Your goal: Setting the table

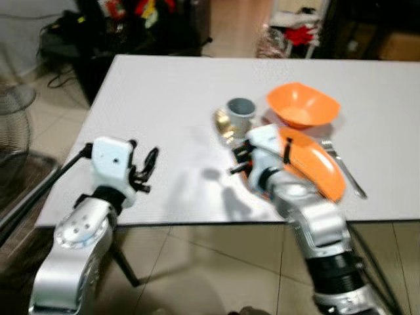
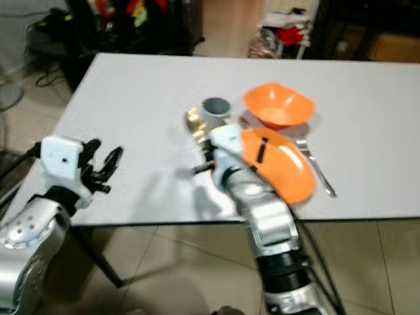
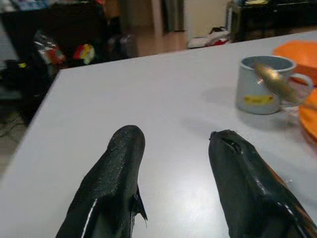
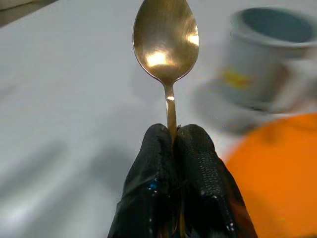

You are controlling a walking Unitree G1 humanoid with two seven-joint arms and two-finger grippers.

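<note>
Gold spoon (image 4: 166,37) pinched (right gripper (image 4: 174,136)), grey mug (image 4: 265,54) beside

Beige tiled floor (image 1: 197,262) runs beneath and around everything. Beyond the far edge, dark furniture (image 1: 131,26) sits heaped with colourful clutter (image 2: 121,10), too blurred to identify. A wire fan guard (image 1: 13,125) curves in at the left.
</note>
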